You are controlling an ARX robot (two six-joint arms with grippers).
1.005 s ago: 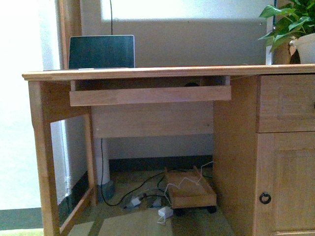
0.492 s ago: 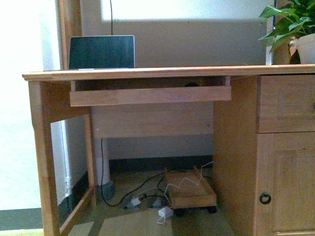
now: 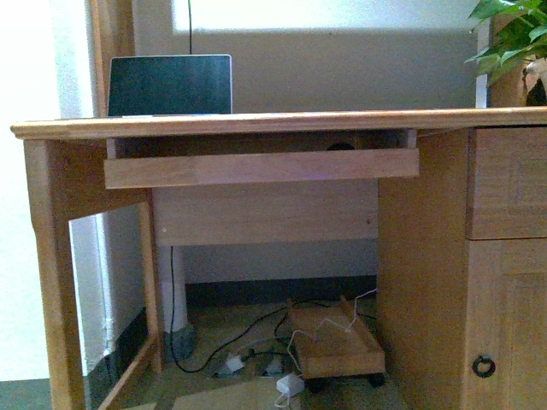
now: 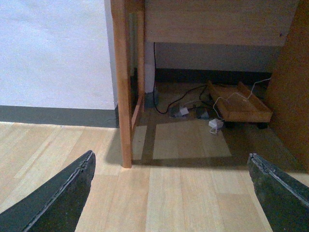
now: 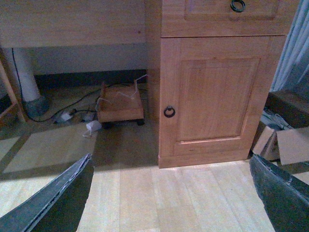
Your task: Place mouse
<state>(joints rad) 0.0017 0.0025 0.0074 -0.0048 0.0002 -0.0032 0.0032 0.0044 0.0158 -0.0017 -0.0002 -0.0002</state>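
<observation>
Down near the floor, the left gripper (image 4: pixel 170 155) hangs with its dark fingers (image 4: pixel 63 198) spread wide and nothing between them, over pale floorboards in front of the desk leg (image 4: pixel 121 82). The right gripper (image 5: pixel 171 157) is spread just as wide and equally empty, facing the shut cupboard door (image 5: pixel 212 101) with its ring pull (image 5: pixel 169 111).

Beyond both, under the desk (image 3: pixel 256 124), a low wooden rolling tray (image 3: pixel 338 346) sits on the floor. A white cable is draped across it, and nothing else shows inside. Dark cables and a white adapter (image 3: pixel 289 384) lie just beside it.

Higher up, the pull-out keyboard tray (image 3: pixel 256 168) hangs below the desk top. The mouse (image 3: pixel 340 146) lies in it toward its right end, visible only as a dark rounded hump above the tray's front board. A laptop (image 3: pixel 169 85) stands open on the desk top at the left, well apart from the mouse. The drawer (image 3: pixel 508 184) on the right is shut. An open cardboard box (image 5: pixel 289 142) stands beside the cupboard; its contents are too unclear to name.
</observation>
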